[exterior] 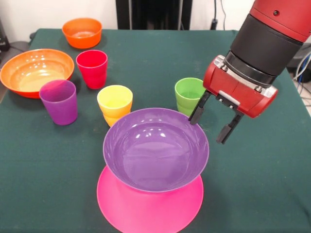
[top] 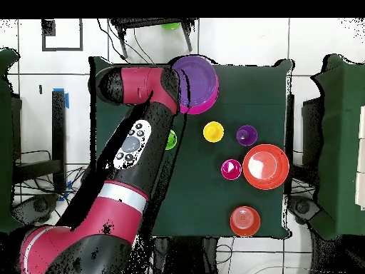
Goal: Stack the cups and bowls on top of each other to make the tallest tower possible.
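4 cups [exterior: 115,103] and 4 bowls [exterior: 155,148] on the counter [exterior: 262,184]; the hand [exterior: 213,124] hangs open and empty at the purple bowl's 2 o'clock rim.

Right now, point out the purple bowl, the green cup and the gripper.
purple bowl [exterior: 155,150]: front view, inside bottom of the bowl.
green cup [exterior: 187,92]: front view, inner wall below the rim.
gripper [exterior: 213,125]: front view, midway between its two black fingers, which stand apart.
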### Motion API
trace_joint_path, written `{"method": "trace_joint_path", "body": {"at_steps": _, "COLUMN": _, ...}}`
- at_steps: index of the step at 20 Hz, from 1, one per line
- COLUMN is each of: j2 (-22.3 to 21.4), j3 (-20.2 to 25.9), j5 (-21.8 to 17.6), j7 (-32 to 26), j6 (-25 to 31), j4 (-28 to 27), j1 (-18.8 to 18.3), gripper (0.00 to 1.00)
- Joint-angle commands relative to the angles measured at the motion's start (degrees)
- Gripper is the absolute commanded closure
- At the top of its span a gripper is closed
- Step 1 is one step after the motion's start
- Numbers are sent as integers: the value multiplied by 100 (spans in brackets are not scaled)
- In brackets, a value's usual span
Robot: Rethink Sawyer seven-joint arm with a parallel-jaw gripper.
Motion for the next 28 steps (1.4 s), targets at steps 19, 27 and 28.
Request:
{"method": "trace_joint_path", "body": {"at_steps": 19, "j2": -1076, "j3": 1208, "j5": -20, "j7": 190, "j6": -202, "j4": 1686, "j1": -2, "gripper": 0}}
{"method": "trace_joint_path", "body": {"at_steps": 27, "j2": -1359, "j3": 1490, "j5": -219, "j7": -95, "j6": -552, "j4": 2120, "j1": -220, "gripper": 0}}
{"method": "trace_joint_path", "body": {"at_steps": 28, "j2": -1376, "j3": 1504, "j5": -250, "j7": -99, "j6": -596, "j4": 2159, "j1": -231, "gripper": 0}}
